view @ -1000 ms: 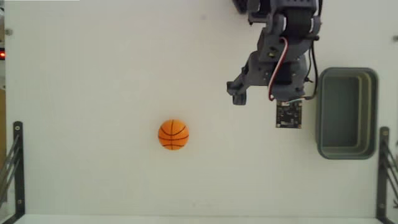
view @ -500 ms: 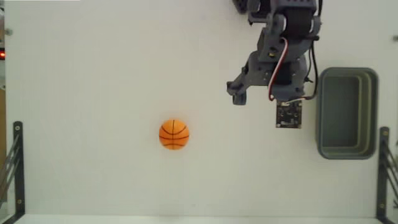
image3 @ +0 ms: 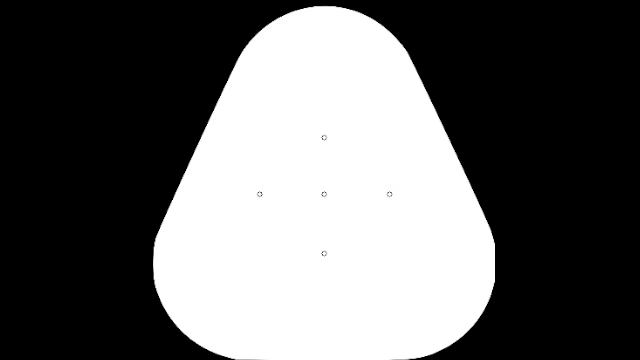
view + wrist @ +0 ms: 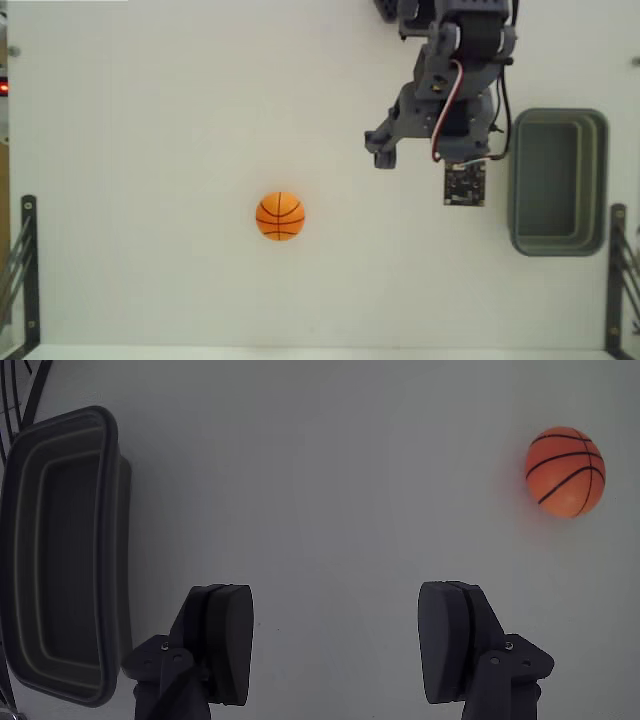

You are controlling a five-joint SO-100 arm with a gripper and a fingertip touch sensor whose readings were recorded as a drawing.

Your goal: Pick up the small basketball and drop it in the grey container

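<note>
The small basketball point(image 4: 280, 216), orange with black seams, rests alone on the white table in the fixed view, below and left of the arm. In the wrist view the small basketball point(image 4: 566, 472) lies at the upper right, well beyond the right finger. My gripper point(image 4: 424, 158) hangs above the table between ball and tub. The wrist view shows my gripper point(image 4: 338, 605) open, its dark fingers point(image 4: 226, 630) wide apart with only bare table between them. The grey container point(image 4: 557, 116) stands empty at the right edge, close beside the arm. In the wrist view the grey container point(image 4: 112, 510) fills the left side.
Black metal brackets stand at the table's lower left point(image 4: 27, 262) and lower right point(image 4: 616, 270) edges in the fixed view. A small circuit board point(image 4: 465, 184) hangs off the wrist next to the tub. A red light point(image 4: 3, 88) glows at the left border.
</note>
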